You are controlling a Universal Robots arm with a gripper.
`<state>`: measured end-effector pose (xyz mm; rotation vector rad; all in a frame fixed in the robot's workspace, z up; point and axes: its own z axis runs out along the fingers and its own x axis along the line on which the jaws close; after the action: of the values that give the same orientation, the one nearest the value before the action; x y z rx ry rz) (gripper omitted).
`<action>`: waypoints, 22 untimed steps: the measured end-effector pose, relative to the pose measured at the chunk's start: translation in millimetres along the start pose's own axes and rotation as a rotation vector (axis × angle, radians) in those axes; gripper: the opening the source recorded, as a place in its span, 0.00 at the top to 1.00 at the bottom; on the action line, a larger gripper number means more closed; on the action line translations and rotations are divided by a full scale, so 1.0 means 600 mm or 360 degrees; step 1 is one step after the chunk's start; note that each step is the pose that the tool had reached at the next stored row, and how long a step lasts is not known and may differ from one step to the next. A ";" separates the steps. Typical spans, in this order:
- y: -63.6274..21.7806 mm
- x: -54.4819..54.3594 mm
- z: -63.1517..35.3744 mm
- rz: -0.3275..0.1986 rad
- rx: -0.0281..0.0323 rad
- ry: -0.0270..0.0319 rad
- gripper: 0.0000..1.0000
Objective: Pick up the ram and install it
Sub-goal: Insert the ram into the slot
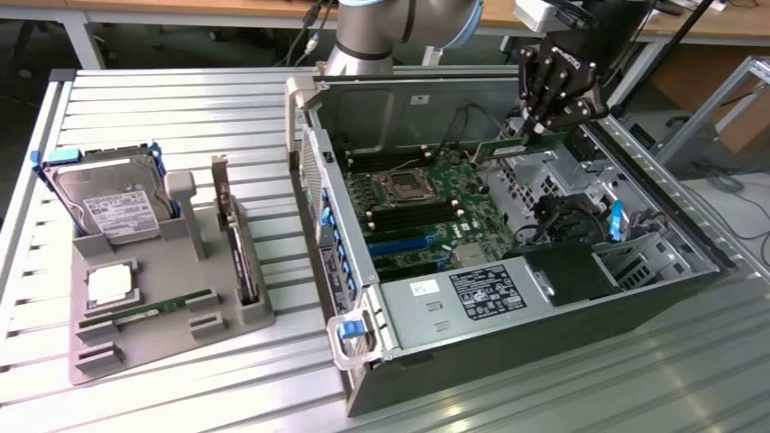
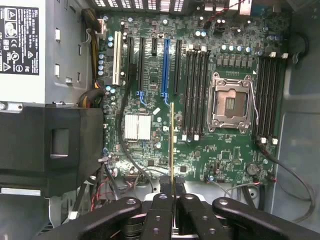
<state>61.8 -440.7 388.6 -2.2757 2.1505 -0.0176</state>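
The ram (image 2: pixel 172 145) is held clamped in the gripper (image 2: pixel 172 200) above the motherboard (image 2: pixel 150 85); seating in a slot is not yet done.

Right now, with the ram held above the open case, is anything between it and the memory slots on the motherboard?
Nothing visible blocks the way. The gripper holds the ram edge-on above the motherboard, and the black memory slots beside the empty CPU socket lie open. A thin white wire runs on the socket's other side, off those slots.

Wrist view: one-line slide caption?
Gripper shut on the ram, held edge-on above the motherboard inside the open computer case.
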 end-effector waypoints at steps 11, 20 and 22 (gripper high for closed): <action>0.000 0.000 0.016 0.0000 0.00001 0.00000 0.88; 0.000 0.000 0.027 0.0000 0.00000 0.00001 0.88; 0.000 0.000 0.029 0.0000 0.00000 0.00000 0.88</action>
<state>61.8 -440.7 371.0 -2.2757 2.1506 -0.0176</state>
